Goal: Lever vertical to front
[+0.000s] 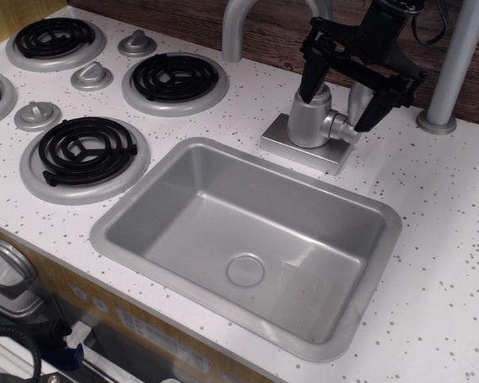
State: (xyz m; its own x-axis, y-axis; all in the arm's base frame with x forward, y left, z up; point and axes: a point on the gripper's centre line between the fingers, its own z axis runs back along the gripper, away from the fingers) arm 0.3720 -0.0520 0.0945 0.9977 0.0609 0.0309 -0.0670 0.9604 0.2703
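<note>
The lever (359, 97) is a small silver paddle standing roughly upright on a short stub (345, 128) at the right side of the cylindrical faucet base (310, 120). My black gripper (335, 112) comes down from the top and straddles the faucet. Its left finger (310, 80) lies against the upper left of the base, and its right finger (381, 105) sits just right of the lever. The jaws stand wide apart and hold nothing. The gripper hides the top of the base and part of the lever.
The faucet's square plate (283, 144) sits behind a grey sink (128, 215). The curved spout (235, 32) arches up at the back. A grey post (455, 64) stands to the right. Black burners (86, 150) and silver knobs (92, 76) fill the left.
</note>
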